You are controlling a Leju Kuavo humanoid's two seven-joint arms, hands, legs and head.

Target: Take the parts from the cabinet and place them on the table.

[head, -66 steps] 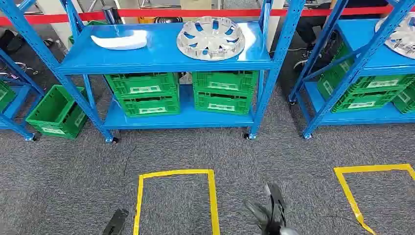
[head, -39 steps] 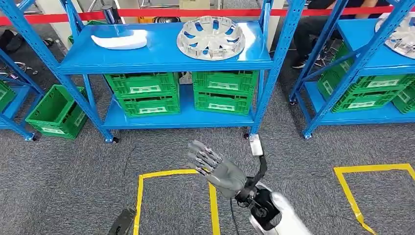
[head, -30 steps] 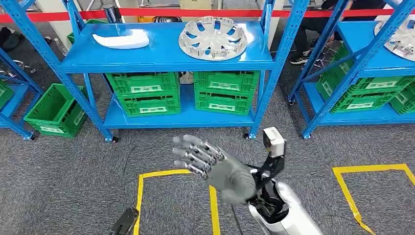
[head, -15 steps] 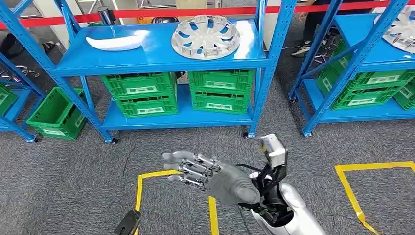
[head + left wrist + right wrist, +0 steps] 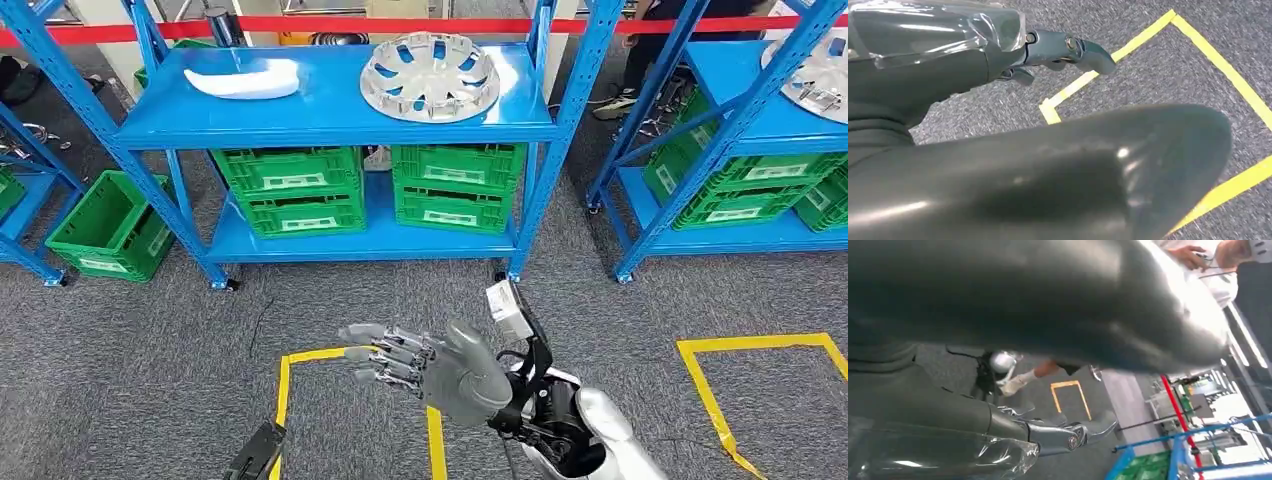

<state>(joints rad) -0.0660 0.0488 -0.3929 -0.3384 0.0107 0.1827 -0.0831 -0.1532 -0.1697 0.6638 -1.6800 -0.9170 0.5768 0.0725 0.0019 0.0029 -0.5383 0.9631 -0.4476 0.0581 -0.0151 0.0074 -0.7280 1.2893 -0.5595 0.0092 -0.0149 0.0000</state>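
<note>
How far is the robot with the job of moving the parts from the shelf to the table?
Nothing looks done yet. The silver wheel cover and the white curved part both lie on the top blue shelf. The right hand is raised in front of the rack, fingers spread, holding nothing. The left hand hangs low over the carpet, also holding nothing. Reaching, grasping and carrying both parts all remain. No table is in view.

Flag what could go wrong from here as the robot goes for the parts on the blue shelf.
The right hand is raised, fingers spread, holding nothing, and far short of the silver wheel cover; a forward reach could clip the blue upright post. The wheel cover is wide and lies flat on the top shelf, so one hand may not hold it securely. A person stands beyond the red tape behind the racks, out of the arms' reach.
</note>
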